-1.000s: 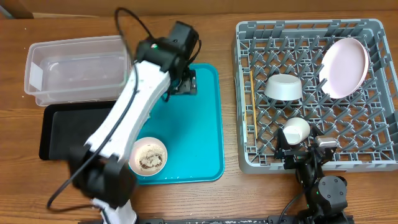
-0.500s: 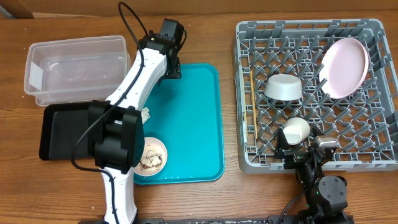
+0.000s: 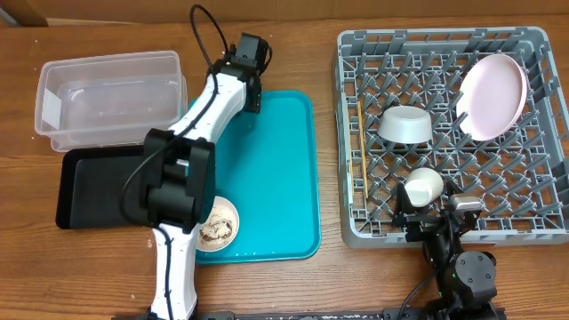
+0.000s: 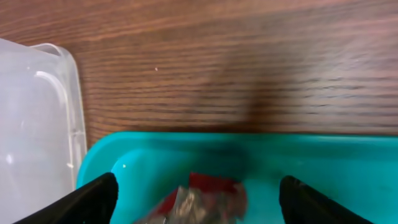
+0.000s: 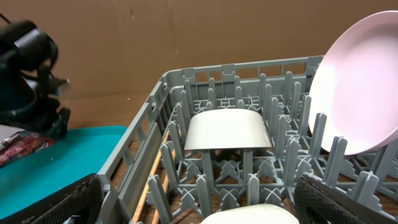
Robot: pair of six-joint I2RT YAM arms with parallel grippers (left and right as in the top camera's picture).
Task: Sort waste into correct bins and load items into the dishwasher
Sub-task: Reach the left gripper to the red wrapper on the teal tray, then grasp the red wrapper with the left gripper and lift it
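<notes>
my left arm [image 3: 209, 102] lying across the teal tray's [image 3: 284, 178] left edge, partly covering the small bowl [image 3: 222, 228], clear tub [image 4: 34, 124] wall close on my left, bare wood [image 4: 249, 62] ahead, tray's right side open

Two arms: one white and black, one all black
The left arm [image 3: 206, 111] has smooth white links, a bulky black joint housing [image 3: 176, 182] midway and a black wrist block, with a thin black cable [image 3: 203, 25] arching from it; the left fingers [image 4: 87, 200] are plain dark grey wedges with rounded edges. The right arm [image 3: 460, 262] shows black housings, a round joint cap and a small silver-grey part near the wrist; the right fingers [image 5: 59, 202] are black with a finely textured surface
</notes>
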